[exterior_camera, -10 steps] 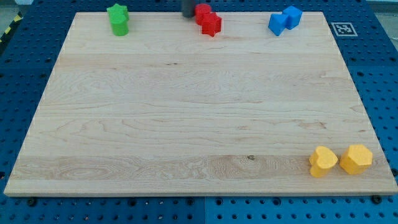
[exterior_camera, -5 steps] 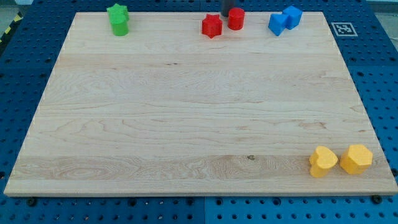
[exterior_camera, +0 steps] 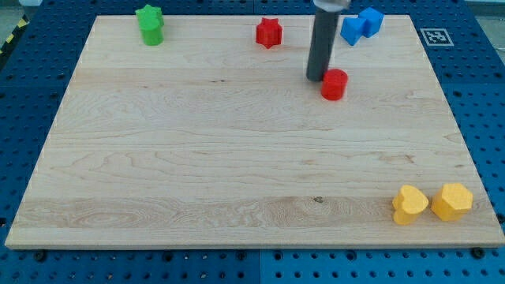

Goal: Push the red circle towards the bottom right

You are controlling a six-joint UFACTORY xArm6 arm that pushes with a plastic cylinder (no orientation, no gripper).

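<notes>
The red circle (exterior_camera: 334, 84) is a short red cylinder on the wooden board (exterior_camera: 237, 158), right of centre in the upper part. My tip (exterior_camera: 317, 77) is the lower end of the dark rod that comes down from the view's top. It touches the red circle's upper left side. A red star (exterior_camera: 269, 32) sits apart near the top edge, to the upper left of the tip.
Two green blocks (exterior_camera: 149, 24) stand one behind the other at the top left. Two blue blocks (exterior_camera: 360, 24) sit together at the top right, just right of the rod. Two yellow blocks (exterior_camera: 432, 203) sit side by side at the bottom right corner.
The red circle has slid away from the red star, first to the right along the top edge, then down and right. The rod has followed behind it.
</notes>
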